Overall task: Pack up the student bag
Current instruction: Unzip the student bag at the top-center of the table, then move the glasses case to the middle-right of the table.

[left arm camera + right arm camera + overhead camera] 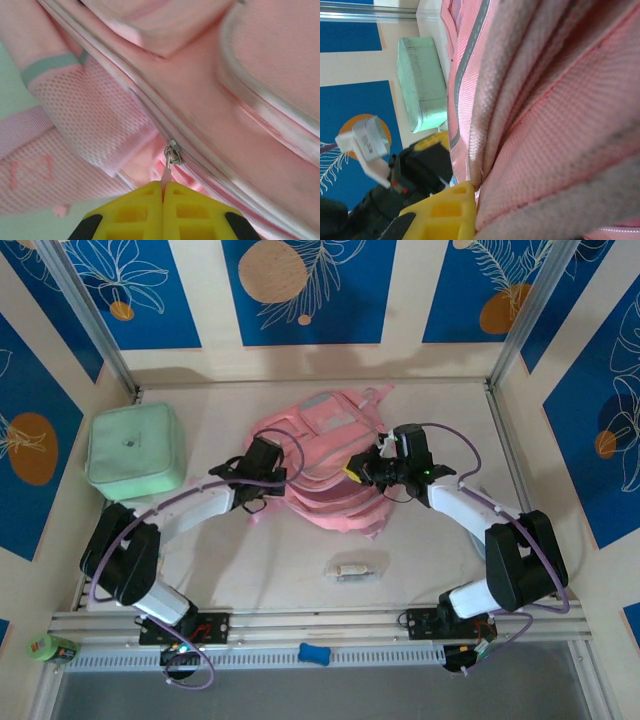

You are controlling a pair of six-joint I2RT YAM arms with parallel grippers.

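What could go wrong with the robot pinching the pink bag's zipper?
The left gripper pinches only the thin pink zipper tab, so it might slip out. The right gripper grips soft fabric of the student bag; if that slips, the whole bag may slide instead of the zipper moving.

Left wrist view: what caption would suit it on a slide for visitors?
Left end effector pinching the zipper pull of the pink student bag, beside its mesh side pocket.

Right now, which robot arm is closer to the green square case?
Left. The left arm ends at the pink bag's edge facing the green case, jaws on a zipper pull; the right arm is across the bag.
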